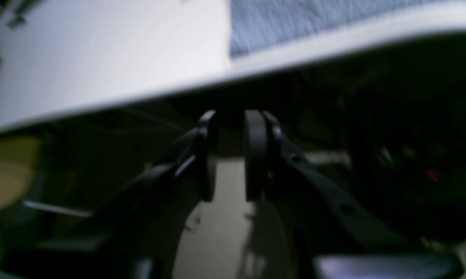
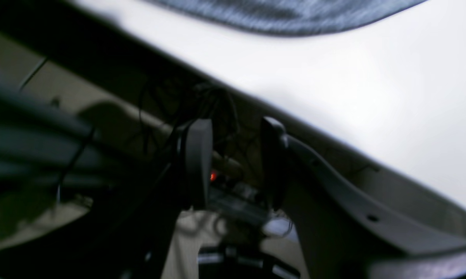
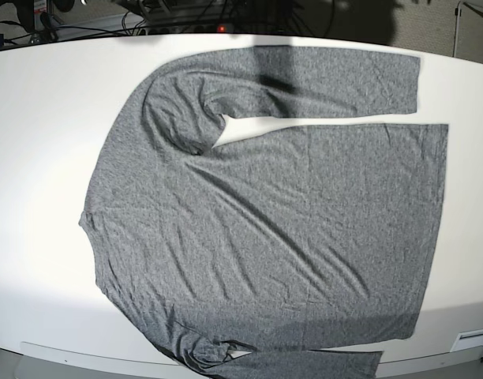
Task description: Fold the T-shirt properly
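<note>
Near-edge sleeve [image 3: 305, 365] hangs partly off the table [image 3: 36, 197]; the T-shirt [image 3: 265, 213] lies flat, unfolded, far sleeve laid along the far edge. Left gripper [image 1: 231, 155] narrowly parted, right gripper [image 2: 237, 162] parted wider, both empty, off the table edge (neither visible from base). Folding looks unstarted; next move likely needs a sleeve grasp.

T-shirt [image 3: 265, 213] lower sleeve cropped, wrist views blurred

My white surface [image 3: 36, 158] carries one thing: the grey T-shirt [image 3: 273, 229], spread flat and wrinkled. One sleeve lies along the far edge, the other at the near edge.
</note>
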You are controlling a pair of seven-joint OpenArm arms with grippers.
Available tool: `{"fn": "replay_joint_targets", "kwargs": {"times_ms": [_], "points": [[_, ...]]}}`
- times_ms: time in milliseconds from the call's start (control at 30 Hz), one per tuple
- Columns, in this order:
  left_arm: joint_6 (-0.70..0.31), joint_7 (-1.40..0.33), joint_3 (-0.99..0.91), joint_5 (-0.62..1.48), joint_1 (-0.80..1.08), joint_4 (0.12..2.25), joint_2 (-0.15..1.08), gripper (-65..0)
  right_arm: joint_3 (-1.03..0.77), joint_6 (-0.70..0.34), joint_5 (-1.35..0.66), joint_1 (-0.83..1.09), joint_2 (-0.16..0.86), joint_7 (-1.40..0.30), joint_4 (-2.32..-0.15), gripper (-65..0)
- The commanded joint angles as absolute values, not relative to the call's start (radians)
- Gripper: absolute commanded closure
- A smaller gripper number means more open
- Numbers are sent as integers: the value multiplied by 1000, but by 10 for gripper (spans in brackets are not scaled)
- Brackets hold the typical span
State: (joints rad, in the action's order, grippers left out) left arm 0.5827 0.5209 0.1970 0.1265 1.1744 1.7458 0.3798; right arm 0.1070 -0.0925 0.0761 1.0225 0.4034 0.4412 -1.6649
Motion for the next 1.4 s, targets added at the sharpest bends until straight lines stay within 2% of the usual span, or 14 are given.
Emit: {"fn": "replay_joint_targets", "kwargs": {"times_ms": [0,167,300,467,633,800,933,1000,1100,1367], "points": [[600,546,197,119,1194,1783,383,-116,104,-67,76,1011,404,472,-1690,-222],[599,538,197,-60,1179,1898,383,-116,104,-47,147,908,380,451,-1750,-222],[598,450,197,-159,1097,1947,383,-116,104,-44,165,823,374,445,-1802,-222],[598,339,197,-157,904,1943,383,-116,104,-44,165,695,374,443,-1813,-222],[599,336,197,-156,752,1943,379,-116,104,-44,165,607,374,393,-1813,-222],[599,350,197,-153,737,1943,323,-116,104,-43,165,561,352,328,-1813,-222],[599,350,197,-145,718,1943,287,-116,104,-43,165,531,266,187,-1813,-223],[599,280,197,-146,694,1943,261,-116,104,-43,166,525,224,139,-1813,-223],[598,177,197,-150,658,1943,231,-116,104,-43,186,524,183,141,-1813,-223],[599,201,197,-160,631,1943,213,-116,104,-43,184,524,175,139,-1813,-223]]}}
